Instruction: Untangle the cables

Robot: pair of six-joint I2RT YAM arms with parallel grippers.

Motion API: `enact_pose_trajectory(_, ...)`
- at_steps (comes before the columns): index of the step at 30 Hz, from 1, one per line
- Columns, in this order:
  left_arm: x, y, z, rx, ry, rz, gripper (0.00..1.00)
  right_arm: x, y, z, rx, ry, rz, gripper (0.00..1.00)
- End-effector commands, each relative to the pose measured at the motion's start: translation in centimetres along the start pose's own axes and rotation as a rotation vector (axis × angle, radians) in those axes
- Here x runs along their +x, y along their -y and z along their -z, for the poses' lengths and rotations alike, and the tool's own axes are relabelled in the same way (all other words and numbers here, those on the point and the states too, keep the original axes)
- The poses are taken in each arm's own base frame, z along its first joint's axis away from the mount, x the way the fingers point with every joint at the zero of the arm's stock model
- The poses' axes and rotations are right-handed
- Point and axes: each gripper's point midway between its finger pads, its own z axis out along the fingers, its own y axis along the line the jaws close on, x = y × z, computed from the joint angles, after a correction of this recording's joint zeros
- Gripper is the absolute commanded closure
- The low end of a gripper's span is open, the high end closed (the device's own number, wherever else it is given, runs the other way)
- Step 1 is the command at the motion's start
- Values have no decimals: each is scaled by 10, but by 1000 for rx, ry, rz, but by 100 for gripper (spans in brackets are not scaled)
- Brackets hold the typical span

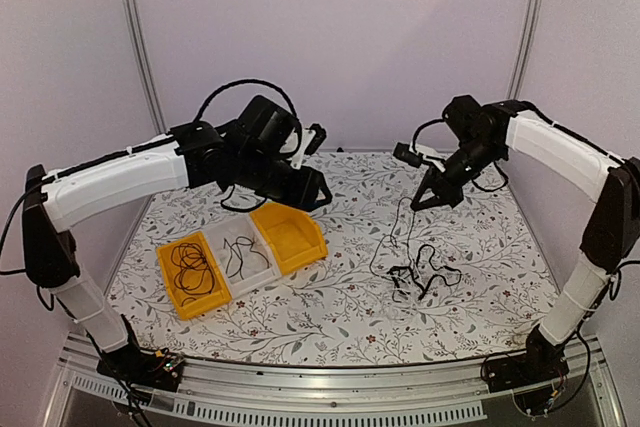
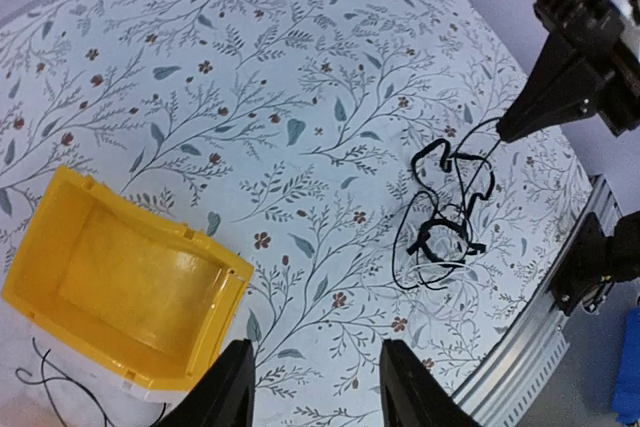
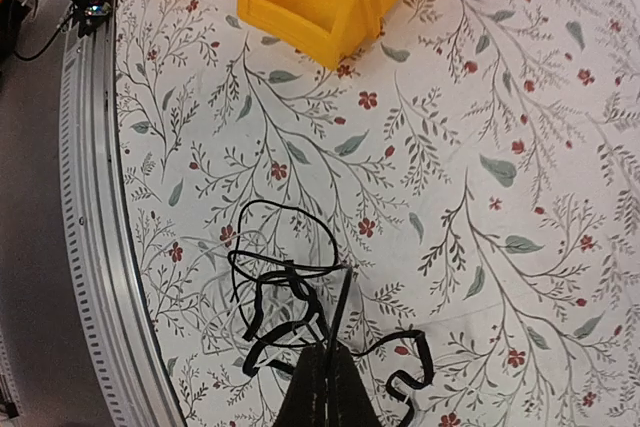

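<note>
Top external view: we find the cables (image 1: 420, 277) as a loose black tangle on the counter (image 1: 340, 317), toward 4 o'clock from its middle. Thin strands rise from the heap to the right claw (image 1: 437, 199) at its 12 o'clock, closed tips pinched on a strand. At 9 o'clock of the tangle sits a row of bins (image 1: 207, 305); two hold further cables. The left claw (image 1: 315, 192) hangs by the empty yellow bin (image 1: 290, 234), tips apart, holding nothing.

The cables (image 2: 445, 219) were thin, black and rubbery. The yellow bin (image 2: 130, 287) was smooth, shiny plastic. The table cover (image 2: 250, 97) looked matt, like cloth. The rail (image 3: 95, 197) was grey ribbed metal.
</note>
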Motion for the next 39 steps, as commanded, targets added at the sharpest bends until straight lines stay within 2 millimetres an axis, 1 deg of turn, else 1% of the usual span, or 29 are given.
enact_pose_trajectory(1,-37,80,11,201,196,-205,53,-42,-41,71,34,120,183,100)
enact_pose_trajectory(2,-42,92,13,240,230,-215,52,-51,-47,84,42,145,197,100)
enact_pose_trajectory(4,-55,114,18,314,312,-226,50,-65,-55,101,51,186,212,100)
enact_pose_trajectory(6,-62,132,20,367,374,-239,48,-77,-61,116,61,226,222,100)
enact_pose_trajectory(8,-67,149,17,419,409,-259,46,-88,-66,129,71,263,222,100)
enact_pose_trajectory(9,-67,154,12,426,413,-268,46,-93,-69,135,77,279,228,100)
enact_pose_trajectory(10,-72,160,9,428,425,-273,46,-97,-70,140,83,293,225,100)
enact_pose_trajectory(12,-75,164,-2,421,423,-272,46,-102,-73,148,95,315,232,100)
enact_pose_trajectory(14,-75,162,-13,378,425,-273,46,-105,-76,154,105,329,240,100)
enact_pose_trajectory(19,-65,158,-36,343,417,-312,47,-109,-90,173,126,365,274,100)
enact_pose_trajectory(21,-63,157,-45,340,426,-329,46,-111,-95,180,137,379,284,100)
enact_pose_trajectory(22,-65,158,-49,340,444,-333,47,-112,-97,184,145,388,288,100)
enact_pose_trajectory(23,-66,157,-55,335,454,-334,46,-113,-100,189,156,399,299,100)
enact_pose_trajectory(25,-65,157,-73,324,453,-344,47,-115,-105,198,177,415,314,100)
enact_pose_trajectory(27,-67,155,-90,305,457,-342,51,-116,-109,207,206,429,329,100)
enact_pose_trajectory(29,-73,149,-102,268,475,-313,58,-115,-110,213,238,431,333,100)
enact_pose_trajectory(30,-72,147,-108,262,481,-299,64,-115,-111,216,251,432,336,100)
enact_pose_trajectory(31,-71,144,-112,264,487,-287,72,-114,-111,218,260,433,337,100)
enact_pose_trajectory(34,-68,140,-111,314,518,-245,98,-116,-114,225,280,448,335,100)
enact_pose_trajectory(36,-66,133,-111,328,532,-206,100,-119,-114,231,298,462,330,100)
enact_pose_trajectory(39,-52,129,-116,380,504,-173,100,-128,-112,248,362,503,325,100)
